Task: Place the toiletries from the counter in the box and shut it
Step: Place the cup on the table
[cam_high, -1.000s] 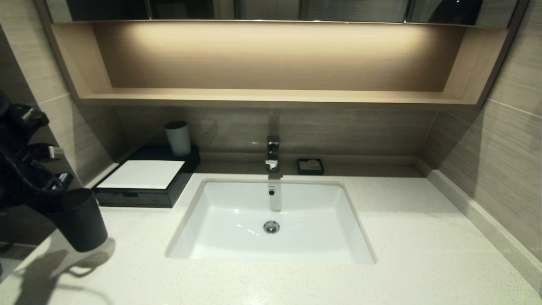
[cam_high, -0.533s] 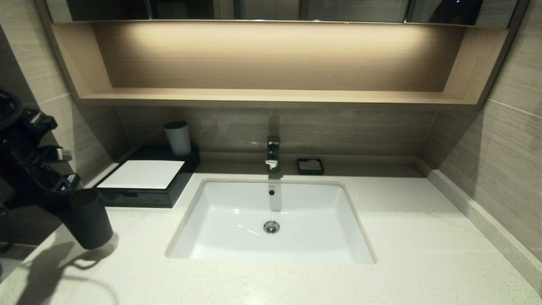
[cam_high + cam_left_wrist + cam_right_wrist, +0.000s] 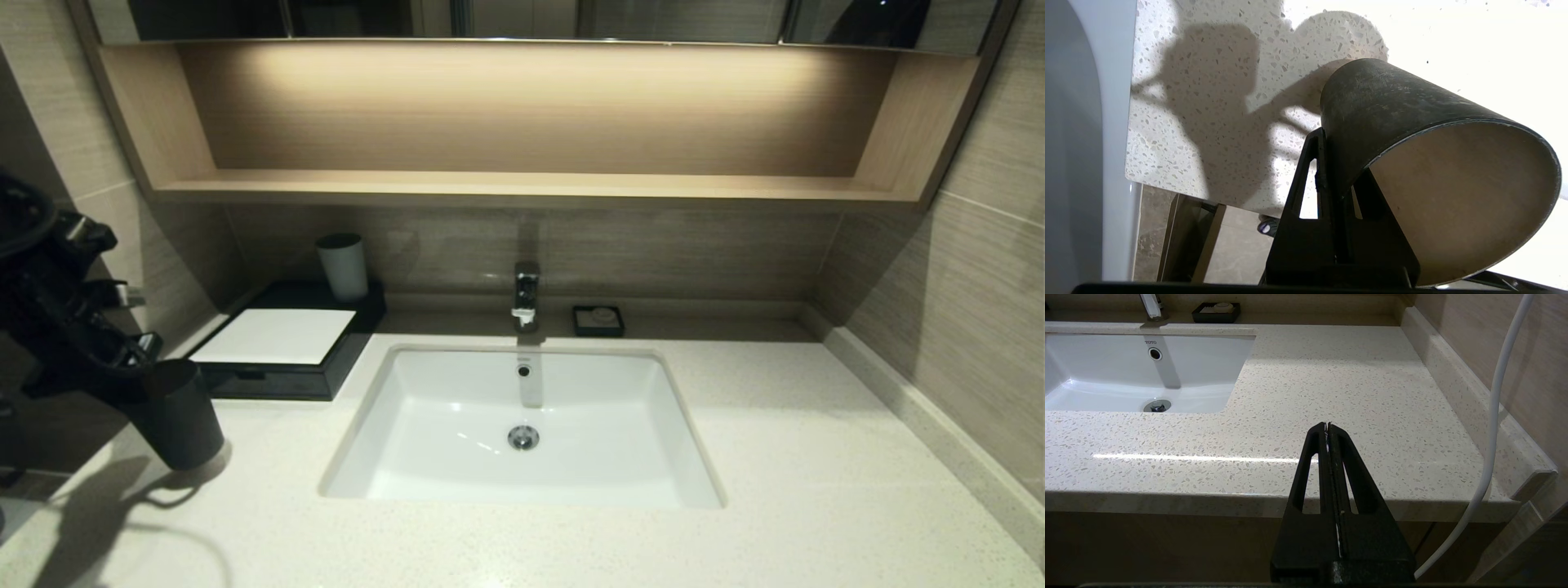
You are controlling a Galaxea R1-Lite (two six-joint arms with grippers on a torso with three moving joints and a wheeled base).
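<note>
Counter point(image 3: 784, 457) with sunk basin point(image 3: 457, 408). Box point(image 3: 282, 359) sits back-left beside the basin, drawer closed, white cup point(image 3: 343, 266) on its rear. Left claw point(image 3: 1327, 134) clenched on tilted black cup's point(image 3: 180, 416) rim, front-left over counter. Right claw point(image 3: 1327, 425) pinched shut, holding nothing, off counter's front edge. Soap visible in small black dish right of tap.

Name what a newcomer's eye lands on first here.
The left gripper, shut on the wall of a dark cup, holds it tilted over the counter at its left end. Next comes the white basin sunk mid-counter, then the black box at back left, drawer closed, a white cup standing on it.
</note>
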